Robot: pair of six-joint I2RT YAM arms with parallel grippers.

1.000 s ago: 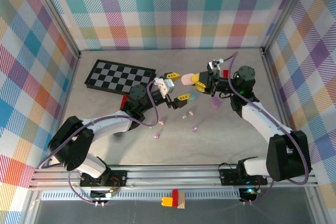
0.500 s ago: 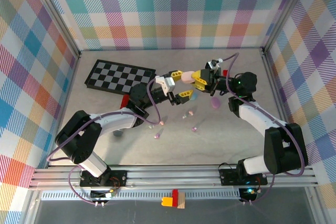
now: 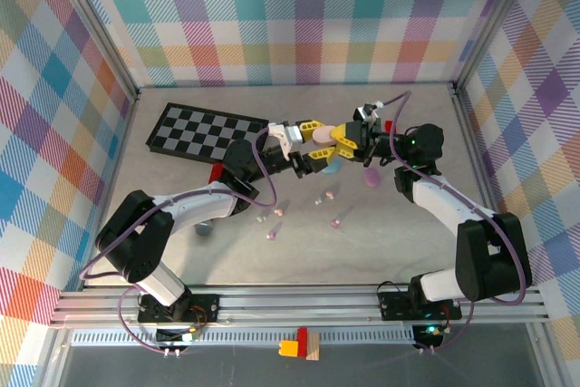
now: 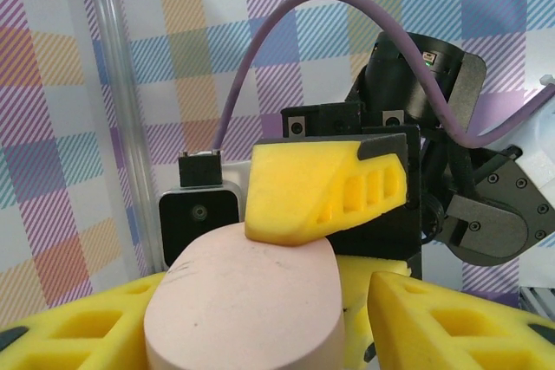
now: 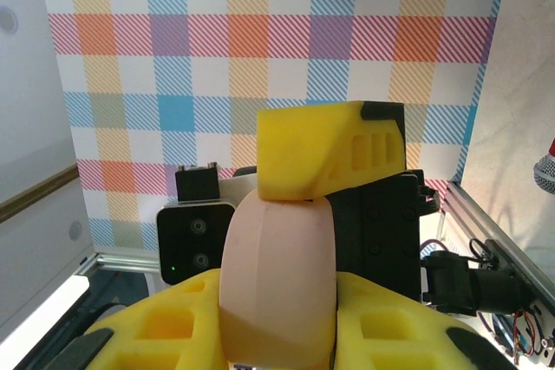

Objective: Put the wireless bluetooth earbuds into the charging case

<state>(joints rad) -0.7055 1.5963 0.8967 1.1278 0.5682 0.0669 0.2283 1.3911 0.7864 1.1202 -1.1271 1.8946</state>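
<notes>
A pink pebble-shaped charging case (image 3: 322, 134) hangs above the table, closed, with my right gripper (image 3: 344, 140) shut on it. In the right wrist view the case (image 5: 277, 275) sits squeezed between my two yellow fingers. My left gripper (image 3: 310, 140) faces it from the left, jaws around the case's other end. In the left wrist view the case (image 4: 243, 301) touches the left finger (image 4: 69, 331), while a small gap separates it from the right one (image 4: 451, 322). Several tiny earbuds lie on the table below: pink (image 3: 278, 212), purple (image 3: 336, 222), whitish (image 3: 318, 200).
A light blue case (image 3: 333, 168) and a purple case (image 3: 372, 177) lie on the table under the grippers. A black-and-white chessboard (image 3: 207, 133) lies at the back left. Checked walls enclose the table on three sides.
My left gripper has moved right to the pink case, and its jaws have narrowed around it. The right gripper stayed in place, still holding the case.
</notes>
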